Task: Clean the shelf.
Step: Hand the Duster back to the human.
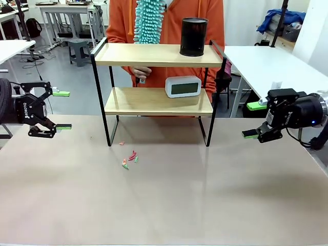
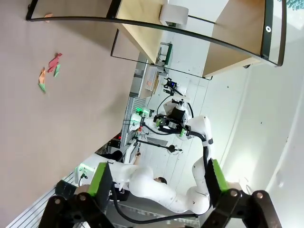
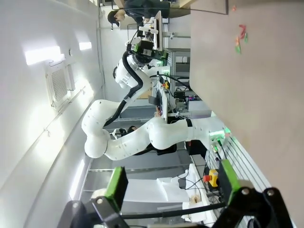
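— Scraps [image 1: 130, 159] of red and green, maybe paper, lie on the table [image 1: 205, 205] before the shelf [image 1: 159, 72].
— And the shelf?
— Mid-table, far side; a cup [image 1: 193, 37] on top, a clock [image 1: 183, 86] below, a person's duster [image 1: 149, 21] behind.
— Grippers?
— Left gripper [image 1: 62, 109] and right gripper [image 1: 253, 120] both gape wide, empty, well apart.

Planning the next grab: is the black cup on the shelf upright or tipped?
Upright. The black cup stands on its base on the shelf's top board, rim up.
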`<state>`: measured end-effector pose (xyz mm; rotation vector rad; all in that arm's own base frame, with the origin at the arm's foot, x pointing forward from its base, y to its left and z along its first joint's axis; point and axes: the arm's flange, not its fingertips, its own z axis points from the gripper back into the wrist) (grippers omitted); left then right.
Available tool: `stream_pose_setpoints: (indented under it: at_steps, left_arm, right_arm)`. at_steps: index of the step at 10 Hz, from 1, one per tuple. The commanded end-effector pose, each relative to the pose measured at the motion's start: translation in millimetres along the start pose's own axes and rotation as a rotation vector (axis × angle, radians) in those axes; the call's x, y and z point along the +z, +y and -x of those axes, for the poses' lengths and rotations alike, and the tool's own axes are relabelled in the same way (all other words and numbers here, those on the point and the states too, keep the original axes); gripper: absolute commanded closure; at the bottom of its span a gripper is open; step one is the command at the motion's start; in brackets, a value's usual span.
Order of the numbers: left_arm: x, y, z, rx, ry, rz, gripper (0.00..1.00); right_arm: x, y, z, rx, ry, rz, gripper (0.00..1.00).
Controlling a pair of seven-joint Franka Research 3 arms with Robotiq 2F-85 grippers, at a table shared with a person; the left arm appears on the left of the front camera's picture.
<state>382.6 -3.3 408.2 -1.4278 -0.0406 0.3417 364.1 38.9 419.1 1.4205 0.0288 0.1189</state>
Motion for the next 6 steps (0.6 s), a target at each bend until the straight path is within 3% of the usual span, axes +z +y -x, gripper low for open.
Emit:
stream_pose_setpoints:
  at_steps: [1, 6]
  left_arm:
    - [0.3, -2.7, 3.3, -0.003, 0.010, -0.001, 0.00]
    - [0.3, -2.7, 3.3, -0.003, 0.010, -0.001, 0.00]
  right_arm:
    - [1.4, 1.9, 1.0, 0.026, 0.014, 0.003, 0.00]
    - [1.4, 1.9, 1.0, 0.026, 0.014, 0.003, 0.00]
